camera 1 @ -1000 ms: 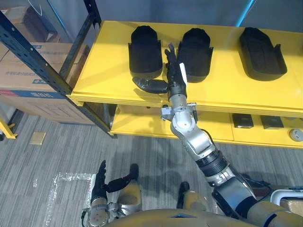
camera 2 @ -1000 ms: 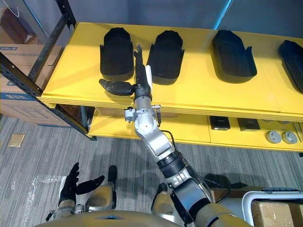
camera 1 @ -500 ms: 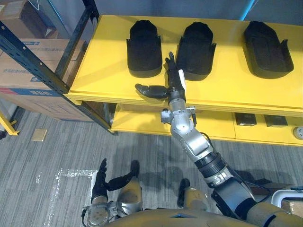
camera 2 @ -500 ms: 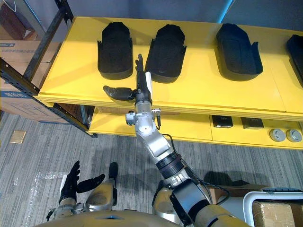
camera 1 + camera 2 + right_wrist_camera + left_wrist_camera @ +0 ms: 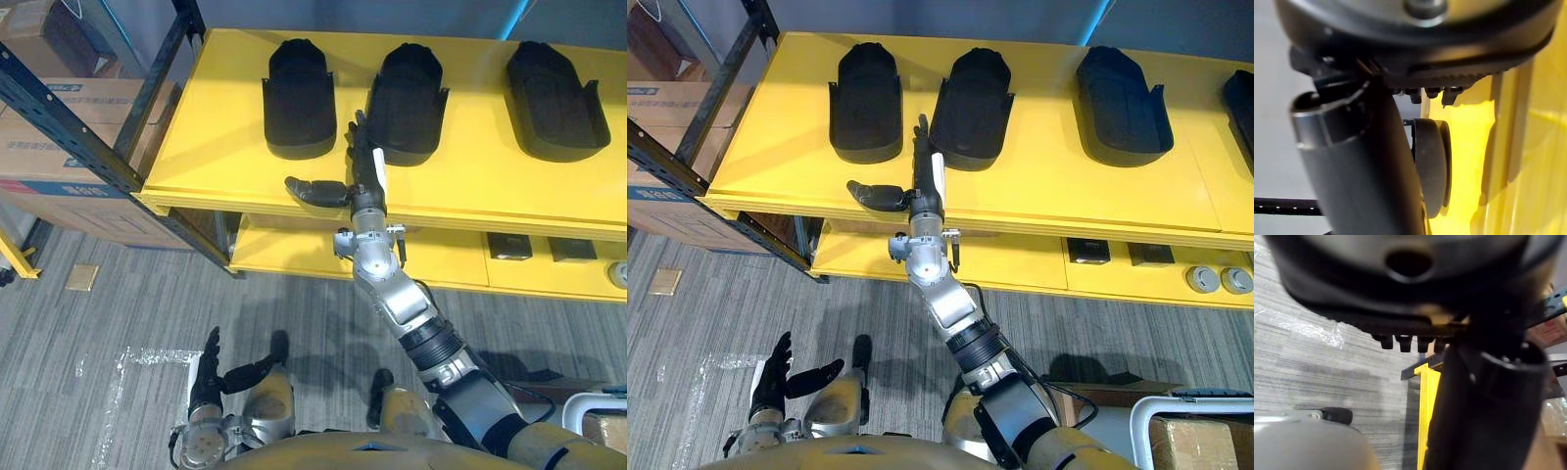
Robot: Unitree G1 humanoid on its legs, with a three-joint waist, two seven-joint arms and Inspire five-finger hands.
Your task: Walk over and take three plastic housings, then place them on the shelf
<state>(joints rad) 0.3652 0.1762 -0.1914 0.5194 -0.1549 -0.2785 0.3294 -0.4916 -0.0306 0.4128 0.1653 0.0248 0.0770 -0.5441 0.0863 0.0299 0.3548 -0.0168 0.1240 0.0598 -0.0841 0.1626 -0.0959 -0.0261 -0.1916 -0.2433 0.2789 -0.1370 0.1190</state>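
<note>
Yellow shelf holds plastic housings, the rightmost cropped; right hand, released beside two, has slipped back toward the edge; left hand hangs relaxed.

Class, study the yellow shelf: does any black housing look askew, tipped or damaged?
Nothing stands out. The left housing, middle housing and right housing lie flat in a row on the shelf, apart from one another, rounded ends to the front. The right hand is open between the left two, holding nothing.

Right hand outstretched, fingers straight, thumb splayed; left hand low, fingers relaxed
</note>
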